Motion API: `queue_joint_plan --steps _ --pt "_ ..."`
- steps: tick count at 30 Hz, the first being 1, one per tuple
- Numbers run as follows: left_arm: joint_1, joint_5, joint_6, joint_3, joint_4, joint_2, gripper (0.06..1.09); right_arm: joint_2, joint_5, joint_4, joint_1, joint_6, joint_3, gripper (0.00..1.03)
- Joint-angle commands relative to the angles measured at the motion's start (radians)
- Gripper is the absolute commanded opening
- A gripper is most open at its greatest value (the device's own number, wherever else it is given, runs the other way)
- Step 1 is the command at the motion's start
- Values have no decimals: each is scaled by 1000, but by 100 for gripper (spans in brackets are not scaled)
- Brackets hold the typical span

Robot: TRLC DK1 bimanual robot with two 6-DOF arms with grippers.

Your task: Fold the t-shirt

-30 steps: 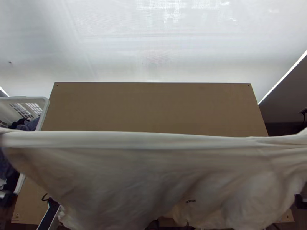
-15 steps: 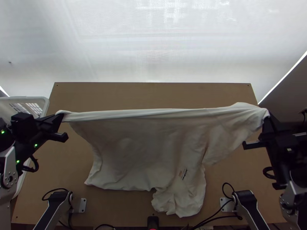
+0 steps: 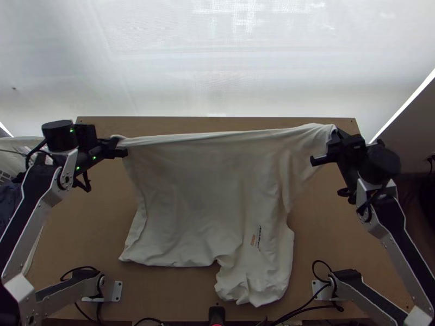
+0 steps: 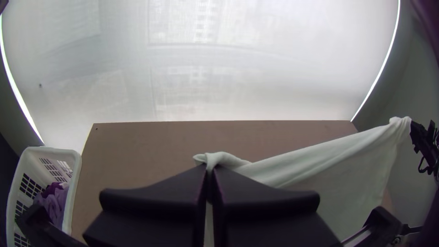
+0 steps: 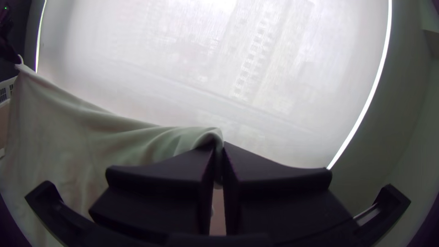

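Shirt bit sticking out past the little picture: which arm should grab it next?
Right arm, I think. That bit lies nearer its side. But the right gripper and left gripper both hold the shirt's far edge, so right must let go first.

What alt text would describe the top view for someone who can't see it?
A cream t-shirt is stretched between a robot's left gripper and right gripper, each pinching its far edge, while the rest drapes toward the wooden table's near edge. A white basket sits at the picture's left.
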Motion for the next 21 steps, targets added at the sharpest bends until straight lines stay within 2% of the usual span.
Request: queue_joint_plan --steps 1,12,21 --pt "-23 -79 -6 86 148 251 9 293 32 80 11 38 109 3" --pt "-21 -194 31 242 329 520 9 643 45 54 35 87 368 3" --pt "-30 -210 54 440 337 762 9 896 68 37 58 90 592 3"
